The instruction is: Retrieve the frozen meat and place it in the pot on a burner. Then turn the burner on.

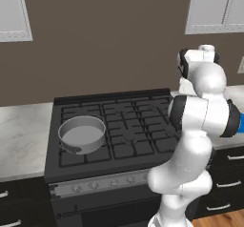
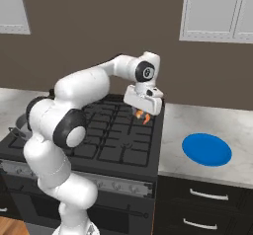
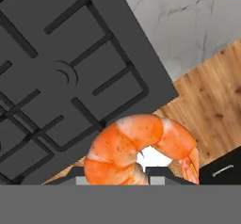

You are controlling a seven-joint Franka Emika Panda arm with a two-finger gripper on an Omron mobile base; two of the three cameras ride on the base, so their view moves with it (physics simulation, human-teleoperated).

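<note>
Overhead, the white arm reached forward from its base with the elbow bent and the wrist turned down, so the gripper (image 2: 143, 114) hung above the right edge of the black gas range (image 2: 126, 152), clear of the grates. Its fingers were clenched on the frozen meat (image 2: 144, 115), an orange curled shrimp that the hand view showed close up (image 3: 139, 150) between the dark tips. The pot (image 1: 81, 134) sat on the front-left burner (image 1: 78, 157) of the range, near its left edge, well apart from the gripper. A blue plate (image 2: 206, 149) lay on the marble counter (image 2: 217, 118) right of the range.
</note>
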